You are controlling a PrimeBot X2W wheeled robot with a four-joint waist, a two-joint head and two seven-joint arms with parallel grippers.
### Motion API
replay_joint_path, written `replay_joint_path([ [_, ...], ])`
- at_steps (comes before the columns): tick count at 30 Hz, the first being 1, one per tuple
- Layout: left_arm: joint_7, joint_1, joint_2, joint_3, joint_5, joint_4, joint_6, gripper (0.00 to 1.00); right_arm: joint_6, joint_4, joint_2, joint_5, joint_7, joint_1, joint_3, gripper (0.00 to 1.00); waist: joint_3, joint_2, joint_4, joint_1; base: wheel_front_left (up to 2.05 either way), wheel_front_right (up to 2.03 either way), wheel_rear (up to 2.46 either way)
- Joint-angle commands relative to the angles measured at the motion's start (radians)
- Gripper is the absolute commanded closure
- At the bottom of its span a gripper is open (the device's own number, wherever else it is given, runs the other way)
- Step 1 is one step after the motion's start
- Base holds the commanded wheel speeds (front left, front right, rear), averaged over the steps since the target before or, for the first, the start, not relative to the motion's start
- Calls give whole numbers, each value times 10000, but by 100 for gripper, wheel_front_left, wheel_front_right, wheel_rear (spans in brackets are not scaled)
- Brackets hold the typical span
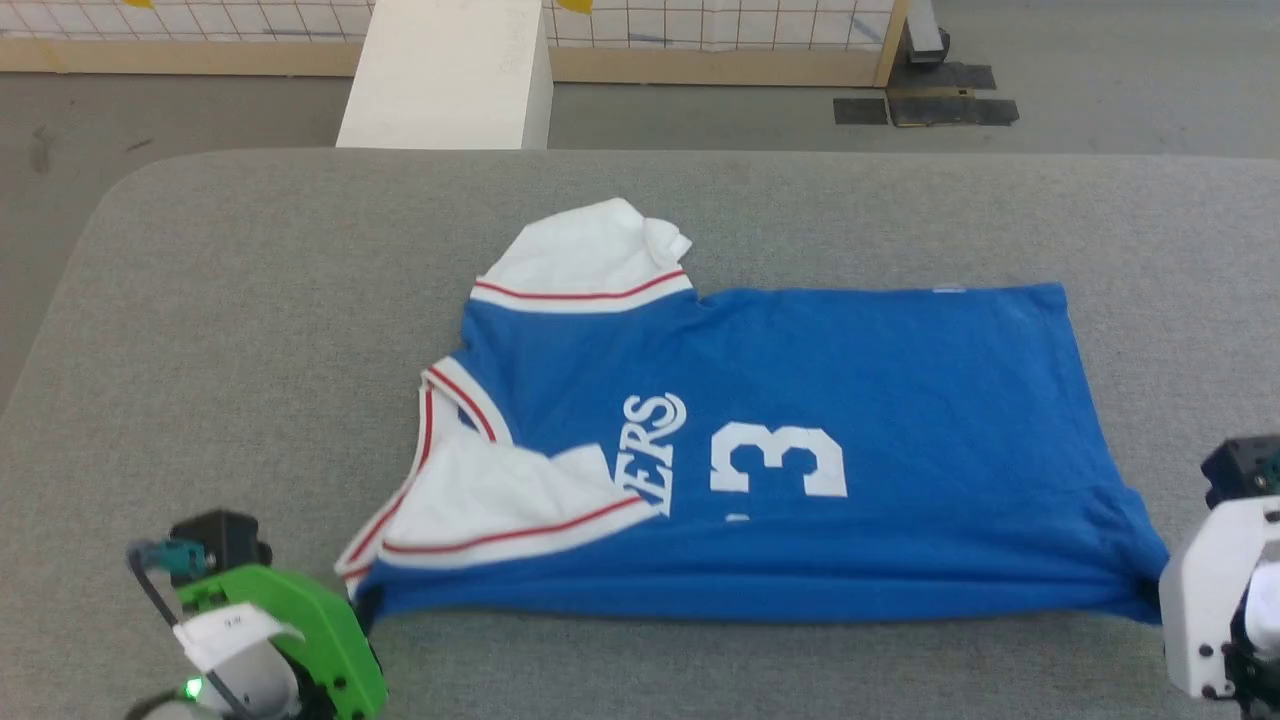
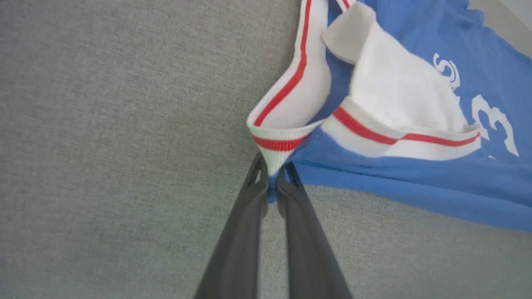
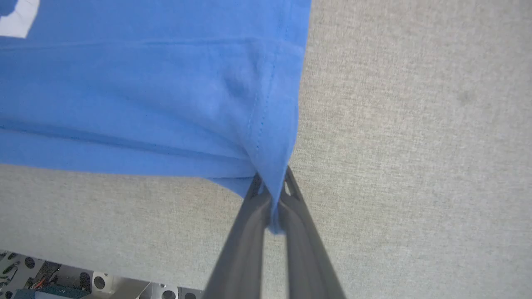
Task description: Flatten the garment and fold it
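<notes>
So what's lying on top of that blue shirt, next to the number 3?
A white short sleeve with red-striped trim is folded onto the royal-blue sports jersey. It hides the start of the white lettering; only ERS shows. The covered letters cannot be read.

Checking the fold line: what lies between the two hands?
The near blue edge of the garment, each end pinched by the left hand and right hand; head view shows it.

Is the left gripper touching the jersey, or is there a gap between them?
Touching. The left wrist view shows the left gripper shut on the jersey, its striped white corner pinched between the two fingers.
</notes>
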Motion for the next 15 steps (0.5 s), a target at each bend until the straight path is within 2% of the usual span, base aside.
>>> replay_joint_path([
  [1, 51, 342, 150, 116, -188, -50, 187, 100, -21, 15, -78, 5, 68, 242, -189, 100, 13, 0, 10, 0, 0, 0, 0],
  [5, 161, 822, 71, 13, -319, -57, 290, 100, -21, 176, 49, -42, 170, 656, -247, 100, 103, 0, 26, 0, 0, 0, 0],
  [13, 525, 610, -258, -288, -682, 1073, 50, 100, -21, 1037, 394, -218, -156, 772, -14, 100, 232, 0, -11, 0, 0, 0, 0],
  [14, 532, 548, -293, -297, -722, 1175, -9, 65, -21, 1161, 413, -238, -242, 723, 22, 100, 241, 0, -27, 0, 0, 0, 0],
  [15, 566, 503, -310, -317, -763, 1256, -69, 0, -21, 1257, 408, -262, -293, 687, 52, 100, 238, 0, -34, 0, 0, 0, 0],
])
